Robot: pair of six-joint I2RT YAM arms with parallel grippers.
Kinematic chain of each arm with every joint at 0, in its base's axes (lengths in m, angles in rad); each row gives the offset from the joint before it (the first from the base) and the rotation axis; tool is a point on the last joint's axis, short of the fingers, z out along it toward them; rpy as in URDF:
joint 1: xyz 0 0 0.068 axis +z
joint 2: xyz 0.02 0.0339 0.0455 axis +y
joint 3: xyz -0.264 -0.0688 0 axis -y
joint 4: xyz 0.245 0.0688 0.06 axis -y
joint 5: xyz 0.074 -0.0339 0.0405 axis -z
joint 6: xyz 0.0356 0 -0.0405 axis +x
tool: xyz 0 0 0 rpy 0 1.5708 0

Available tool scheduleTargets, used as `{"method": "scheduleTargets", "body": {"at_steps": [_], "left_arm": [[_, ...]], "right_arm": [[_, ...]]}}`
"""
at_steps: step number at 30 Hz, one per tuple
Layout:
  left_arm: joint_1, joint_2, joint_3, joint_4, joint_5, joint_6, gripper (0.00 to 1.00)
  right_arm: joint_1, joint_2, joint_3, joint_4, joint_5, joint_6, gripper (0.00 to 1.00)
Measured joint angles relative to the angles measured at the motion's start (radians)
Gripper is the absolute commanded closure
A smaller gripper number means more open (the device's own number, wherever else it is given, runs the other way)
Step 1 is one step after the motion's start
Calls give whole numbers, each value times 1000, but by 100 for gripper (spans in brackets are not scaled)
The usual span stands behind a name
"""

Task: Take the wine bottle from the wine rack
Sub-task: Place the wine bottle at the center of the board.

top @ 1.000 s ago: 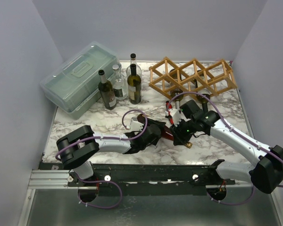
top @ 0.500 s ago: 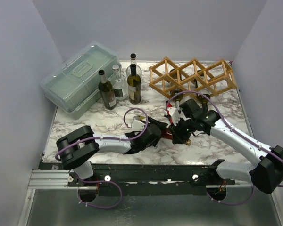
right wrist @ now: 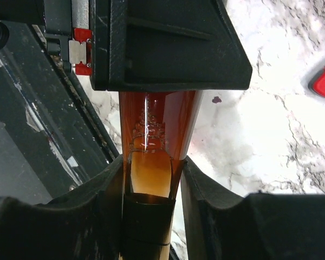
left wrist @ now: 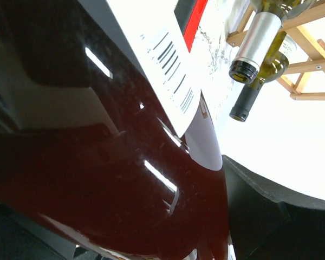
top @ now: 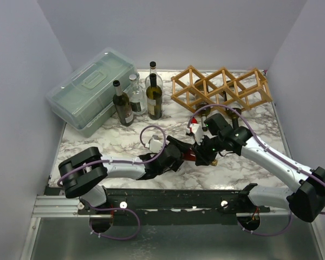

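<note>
Since the wine bottle [right wrist: 151, 135] is heavy, slick glass, the right claw [right wrist: 151, 168], clamped on its thin neck, risks a slip; the body gives surer hold. The bottle sits low over the table [top: 108, 143], clear of the wine rack [top: 222, 89]. Whether the left claw [top: 176, 153] grips cannot be told.

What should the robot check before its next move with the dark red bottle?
1. Grip: the right gripper is shut on the wine bottle at its neck: ok.
2. Release: the left gripper is clear of the bottle's body: cannot tell; the bottle fills its camera.
3. Bottle is out of the wine rack: ok, well apart from it.
4. The two bottles in the rack rest in its cells: ok.
5. Bottle rests on the table: cannot tell.
6. The standing bottles are away from both arms: ok.
</note>
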Motion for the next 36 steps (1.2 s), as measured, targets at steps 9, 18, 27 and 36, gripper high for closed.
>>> {"method": "scheduleTargets", "body": {"at_steps": [9, 18, 27, 36], "left_arm": [[-1, -169, -113, 12, 4, 58, 2], [11, -204, -140, 39, 31, 99, 1], [31, -163, -138, 49, 105, 29, 1], [36, -142, -134, 29, 211, -127, 2]], "right_arm": [[23, 0, 25, 26, -48, -3, 100], [22, -1, 29, 32, -62, -17, 100], [16, -1, 7, 38, -56, -17, 100], [14, -19, -39, 68, -56, -32, 100]]}}
